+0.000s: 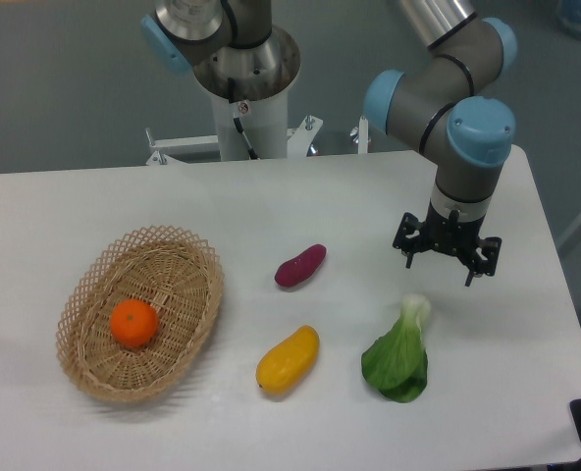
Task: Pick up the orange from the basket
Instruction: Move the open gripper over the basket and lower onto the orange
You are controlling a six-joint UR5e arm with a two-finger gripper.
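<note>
The gripper [446, 262] is hanging wide open and empty above the table's right side, so the approach step is pending: traversing left to the orange [134, 324] sitting inside the basket [94, 279].

Grey arm [446, 69], blue joint caps, seemingly black gripper [446, 261]

Bright, even overhead light; soft faint shadows under basket [86, 294]; sharp focus; no glare.
</note>
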